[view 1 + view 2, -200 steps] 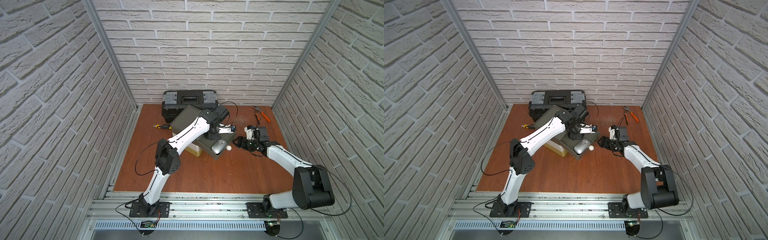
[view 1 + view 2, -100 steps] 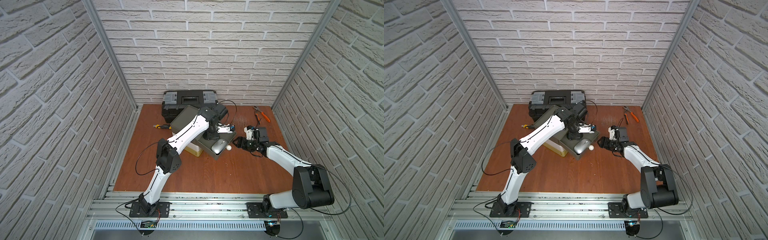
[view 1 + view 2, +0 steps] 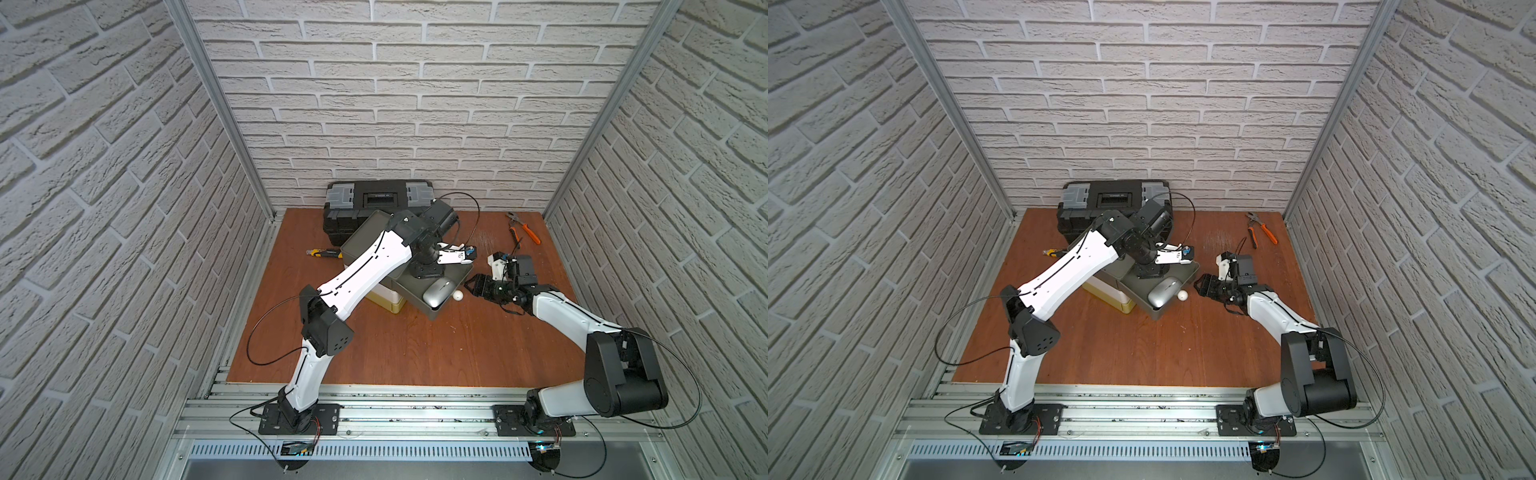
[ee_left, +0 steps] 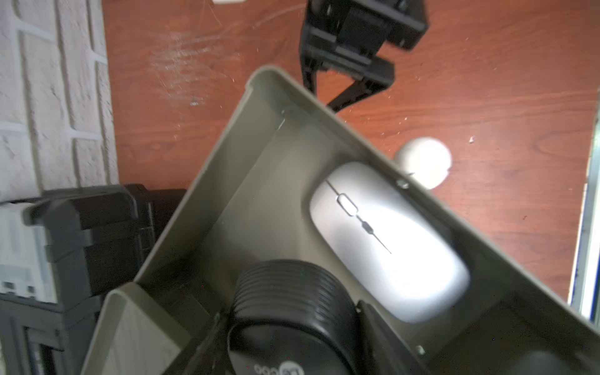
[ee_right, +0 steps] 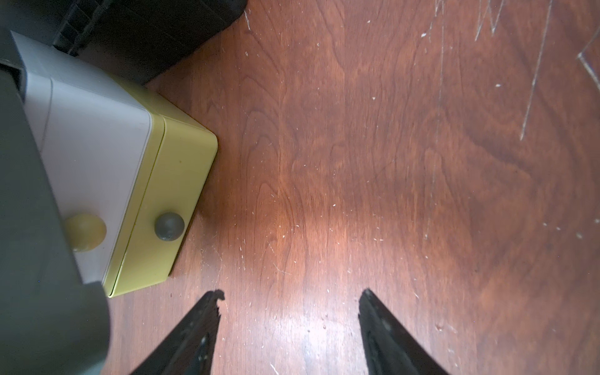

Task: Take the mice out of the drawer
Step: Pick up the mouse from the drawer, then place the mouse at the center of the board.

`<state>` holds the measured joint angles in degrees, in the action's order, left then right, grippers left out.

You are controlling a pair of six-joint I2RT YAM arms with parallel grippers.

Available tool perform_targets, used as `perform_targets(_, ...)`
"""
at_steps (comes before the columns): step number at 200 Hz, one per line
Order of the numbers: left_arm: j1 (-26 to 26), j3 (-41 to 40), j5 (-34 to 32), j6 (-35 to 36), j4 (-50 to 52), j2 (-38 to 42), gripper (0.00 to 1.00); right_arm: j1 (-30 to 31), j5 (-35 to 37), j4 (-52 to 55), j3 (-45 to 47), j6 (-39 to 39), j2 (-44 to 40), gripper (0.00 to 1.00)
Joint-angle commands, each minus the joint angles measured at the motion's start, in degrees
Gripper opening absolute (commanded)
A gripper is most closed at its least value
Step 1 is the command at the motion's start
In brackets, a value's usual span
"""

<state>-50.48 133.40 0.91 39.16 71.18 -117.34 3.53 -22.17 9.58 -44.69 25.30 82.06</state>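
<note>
Reddish-brown wood tabletop (image 3: 415,353), and in both top views a grey-green plastic drawer (image 3: 411,303) sticks out of a small stacked drawer unit. A flat oval silver mouse (image 3: 436,291) lies inside, right up against the front wall by the round white knob (image 3: 457,295). The left pincer (image 3: 424,273) is rising over the drawer just behind that mouse. The right pincer (image 3: 473,286) hovers low beside the drawer front, near the knob but apart from it. There's a black plastic toolbox (image 3: 378,199) at the back wall, orange-handled pliers (image 3: 525,228) well off to the right, and a yellow-black utility knife (image 3: 324,252) left of the unit.

Left wrist view: the silver mouse (image 4: 389,240) is in the drawer corner. Next to it is a black oval mouse with a round grey mark (image 4: 292,318), sitting between the left pincer's dark fingers (image 4: 368,313). They're about half spread and pressed on both its sides, so it's gripped, lifted off the drawer floor.

Right wrist view: the right pincer (image 5: 289,324) is spread wide with only bare wood between its fingers, holding nothing. A white drawer (image 5: 91,130) and a yellow drawer (image 5: 172,194) sit stacked beside it.
</note>
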Motion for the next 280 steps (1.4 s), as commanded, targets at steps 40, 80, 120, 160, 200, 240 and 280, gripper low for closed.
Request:
perform_targets(40,-4.5,-15.5,-8.4,-11.7,-5.4,16.2,0.38,0.2,-1.1,-1.6,-0.2,0.2,-2.6,0.70)
perform_targets(80,-6.3,-43.8,-17.1,-33.3,-11.9,35.0,0.39,0.2,-1.7,-1.3,-1.1,-0.3,-2.8,0.70)
perform_targets(120,-8.6,-66.7,-25.1,-57.5,-18.5,50.0,0.40,0.2,-2.7,-1.0,-1.5,-0.8,-1.9,0.70)
perform_targets(160,-7.7,-79.2,-29.2,-73.7,-22.7,53.7,0.43,0.3,-3.5,-1.4,-0.9,-0.4,-2.5,0.70)
perform_targets(200,-4.0,-84.9,-32.0,-87.0,-21.9,48.8,0.44,0.2,-2.2,-0.3,-1.0,-1.4,-3.3,0.70)
perform_targets(240,-6.5,-90.9,-31.0,-94.7,-26.1,48.3,0.44,0.2,-1.0,0.3,-1.1,-2.1,-3.3,0.70)
perform_targets(280,-10.3,-93.9,-28.5,-90.9,-33.2,43.1,0.47,0.2,-1.8,-0.7,-1.1,-1.7,-1.4,0.70)
